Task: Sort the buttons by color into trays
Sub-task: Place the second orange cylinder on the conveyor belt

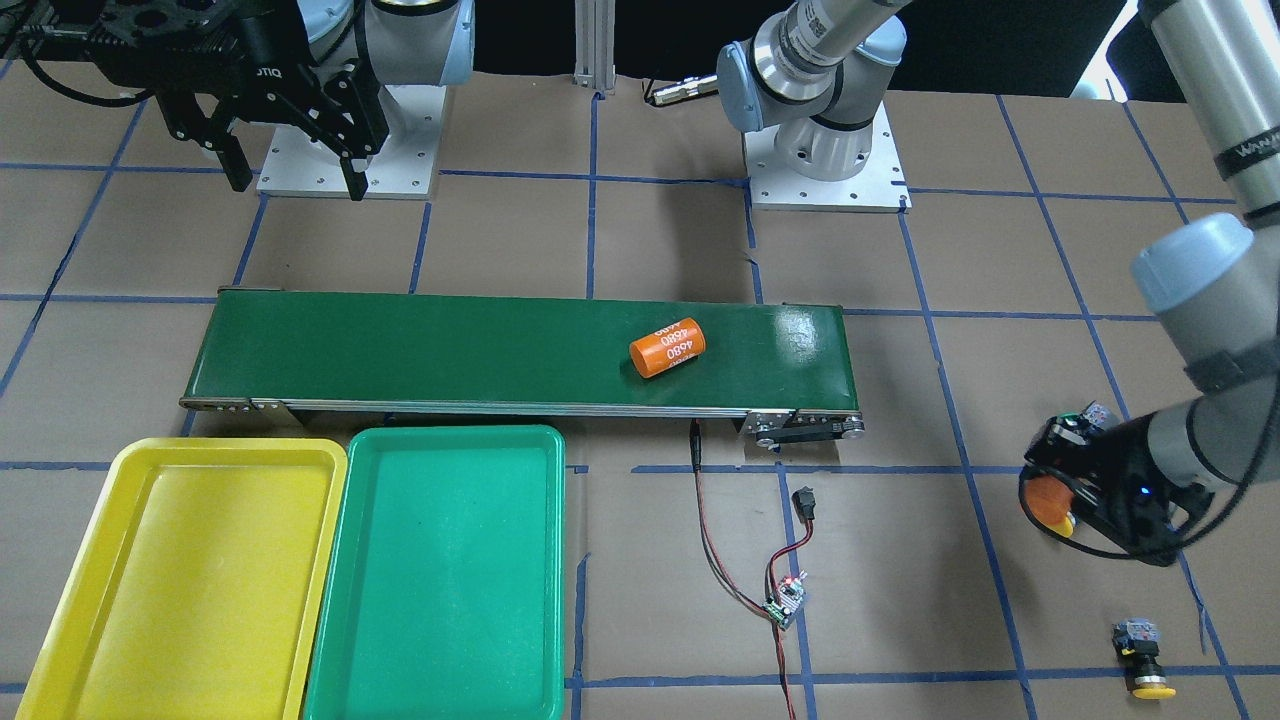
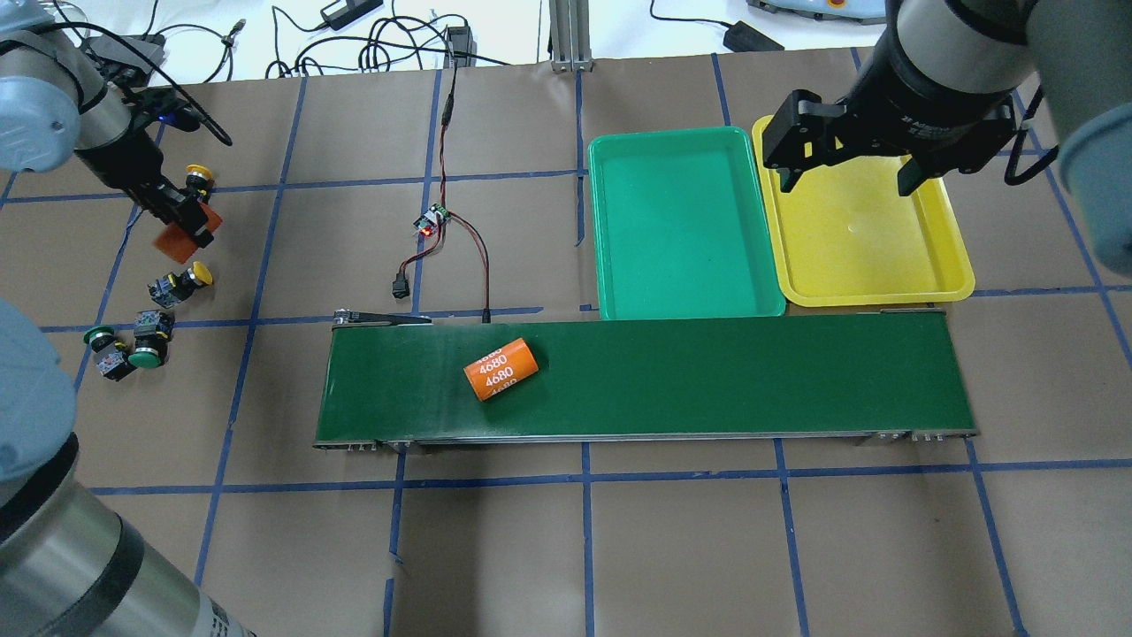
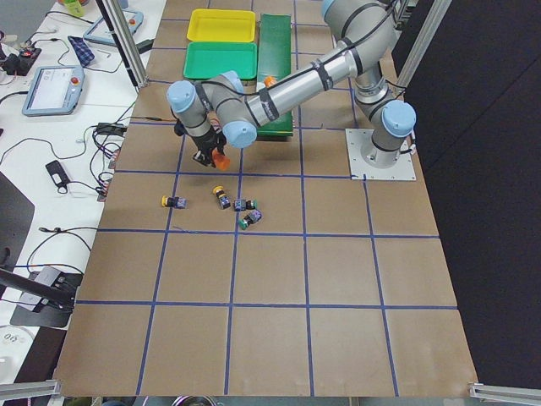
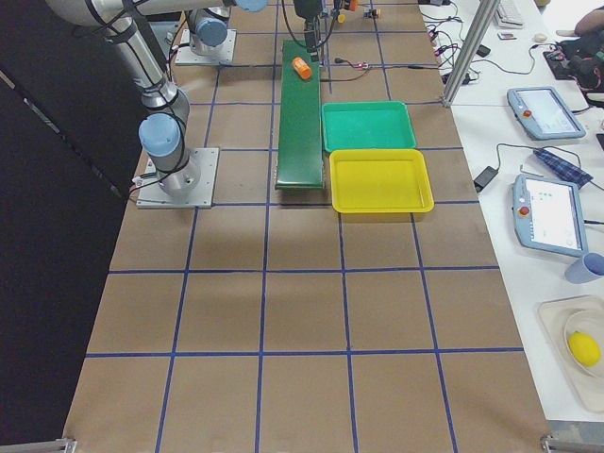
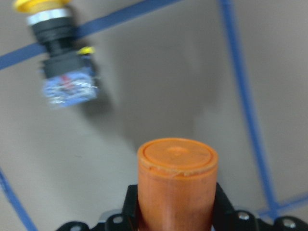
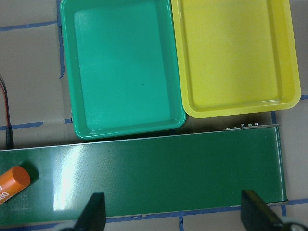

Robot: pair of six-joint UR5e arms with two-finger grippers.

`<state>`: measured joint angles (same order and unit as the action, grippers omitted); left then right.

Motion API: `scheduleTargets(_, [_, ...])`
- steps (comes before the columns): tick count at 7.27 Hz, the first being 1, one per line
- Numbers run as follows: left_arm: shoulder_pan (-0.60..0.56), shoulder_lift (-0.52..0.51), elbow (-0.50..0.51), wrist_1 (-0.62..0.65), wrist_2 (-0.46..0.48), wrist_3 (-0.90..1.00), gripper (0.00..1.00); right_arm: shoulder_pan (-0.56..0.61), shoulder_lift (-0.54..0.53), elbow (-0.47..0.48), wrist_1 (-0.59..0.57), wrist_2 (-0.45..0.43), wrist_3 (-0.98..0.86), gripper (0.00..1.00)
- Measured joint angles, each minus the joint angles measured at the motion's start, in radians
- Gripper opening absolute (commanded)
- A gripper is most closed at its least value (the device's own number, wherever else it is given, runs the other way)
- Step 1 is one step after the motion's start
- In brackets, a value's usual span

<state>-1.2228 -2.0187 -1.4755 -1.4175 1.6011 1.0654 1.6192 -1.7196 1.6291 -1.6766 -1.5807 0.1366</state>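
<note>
Buttons (image 2: 183,281) are lying loose on the table (image 2: 619,548) at my left, none in a tray, and my left gripper (image 2: 190,226) is clamping an orange cylinder (image 5: 176,183) among them, probably clearing it away. My wrist view is showing one yellow button (image 5: 60,62) just beyond it; the overhead is adding both green ones (image 2: 149,356). Farther off, my right gripper (image 2: 847,177) is hanging wide open near the belt (image 2: 707,372) and trays (image 2: 690,308), likely waiting.
</note>
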Motion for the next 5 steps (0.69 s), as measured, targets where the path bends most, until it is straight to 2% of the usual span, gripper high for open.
scheduleTargets(2, [-0.134, 0.143, -0.164, -0.016, -0.01, 0.11, 0.0, 0.0, 0.0, 0.0, 0.0, 0.001, 0.0, 1.0])
scheduleTargets(4, [-0.266, 0.25, -0.286, -0.004, -0.013, 0.173, 0.0, -0.001, 0.0, 0.0, 0.0, 0.001, 0.0, 1.0])
scheduleTargets(5, [-0.321, 0.282, -0.34, 0.033, -0.011, 0.193, 0.04, -0.001, 0.0, 0.0, 0.0, 0.001, 0.0, 1.0])
